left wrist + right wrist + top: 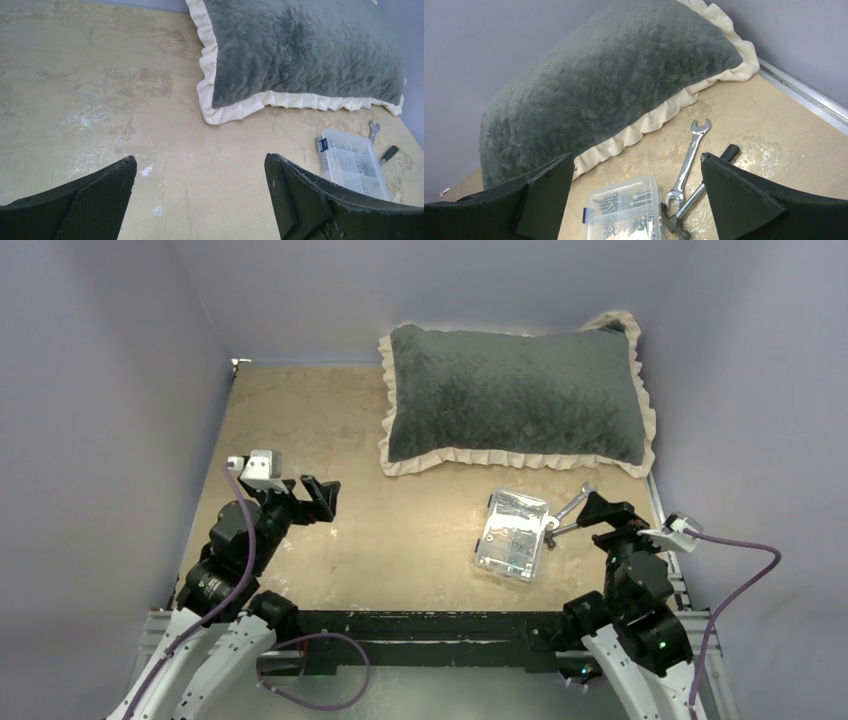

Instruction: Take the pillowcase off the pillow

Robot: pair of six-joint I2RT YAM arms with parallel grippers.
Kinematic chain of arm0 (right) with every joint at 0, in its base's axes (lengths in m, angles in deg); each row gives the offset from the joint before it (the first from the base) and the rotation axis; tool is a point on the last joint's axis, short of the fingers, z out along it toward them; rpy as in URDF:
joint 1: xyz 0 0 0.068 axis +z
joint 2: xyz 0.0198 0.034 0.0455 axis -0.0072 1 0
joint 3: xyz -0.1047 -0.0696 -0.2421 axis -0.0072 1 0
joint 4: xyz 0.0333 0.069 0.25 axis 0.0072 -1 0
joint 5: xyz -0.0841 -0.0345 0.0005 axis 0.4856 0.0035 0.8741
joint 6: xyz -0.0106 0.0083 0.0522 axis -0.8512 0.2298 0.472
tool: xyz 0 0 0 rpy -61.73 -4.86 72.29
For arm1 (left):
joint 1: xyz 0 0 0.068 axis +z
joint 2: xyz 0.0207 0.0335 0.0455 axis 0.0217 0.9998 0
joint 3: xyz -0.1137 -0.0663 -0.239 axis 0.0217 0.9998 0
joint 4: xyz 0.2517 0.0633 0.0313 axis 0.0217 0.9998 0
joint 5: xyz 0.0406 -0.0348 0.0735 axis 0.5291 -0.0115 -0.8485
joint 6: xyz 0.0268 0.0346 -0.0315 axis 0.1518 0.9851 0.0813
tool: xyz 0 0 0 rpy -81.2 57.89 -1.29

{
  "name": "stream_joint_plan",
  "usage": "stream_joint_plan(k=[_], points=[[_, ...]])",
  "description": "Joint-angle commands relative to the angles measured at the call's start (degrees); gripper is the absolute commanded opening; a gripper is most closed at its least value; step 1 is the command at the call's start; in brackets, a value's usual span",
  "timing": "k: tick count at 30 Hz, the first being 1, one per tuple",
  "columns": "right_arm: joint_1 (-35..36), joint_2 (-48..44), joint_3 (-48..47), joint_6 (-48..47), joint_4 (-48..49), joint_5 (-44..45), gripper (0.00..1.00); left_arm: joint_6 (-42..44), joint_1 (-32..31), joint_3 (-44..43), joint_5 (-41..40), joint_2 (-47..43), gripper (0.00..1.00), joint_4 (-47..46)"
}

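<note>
Here, your left fingers (325, 498) stood spread wide and gripped nothing, above bare desk (100, 100) on the left side, well apart from the pillowcase (515, 400). Your right fingers (592, 513) were spread wide too and empty, hovering over a wrench (687, 162) and a black-handled tool (726, 152), just beside a clear parts box (513, 533). The pillowcase lay at the far right of the desk, grey plush face up, cream frill showing along its edges, up against the back wall (300, 300). It was plump and full; the pillow inside was hidden from you. Neither arm touched it.
</note>
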Motion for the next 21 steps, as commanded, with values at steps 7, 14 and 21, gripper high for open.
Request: stream_joint_plan(k=[7, 14, 21], points=[[0.0, 0.2, -0.1, 1.4, 0.0, 1.7, 0.99, -3.2, -1.2, 1.2, -3.0, -1.0, 0.99, 0.2], [0.0, 1.1, 0.5, 0.6, 1.0, -1.7, 0.99, -4.7, -1.2, 1.3, 1.3, 7.3, 0.99, -2.1], [-0.1, 1.1, 0.9, -0.6, 2.0, -3.5, 0.99, -7.0, -1.1, -7.8, 8.2, 27.6, 0.99, -6.8]])
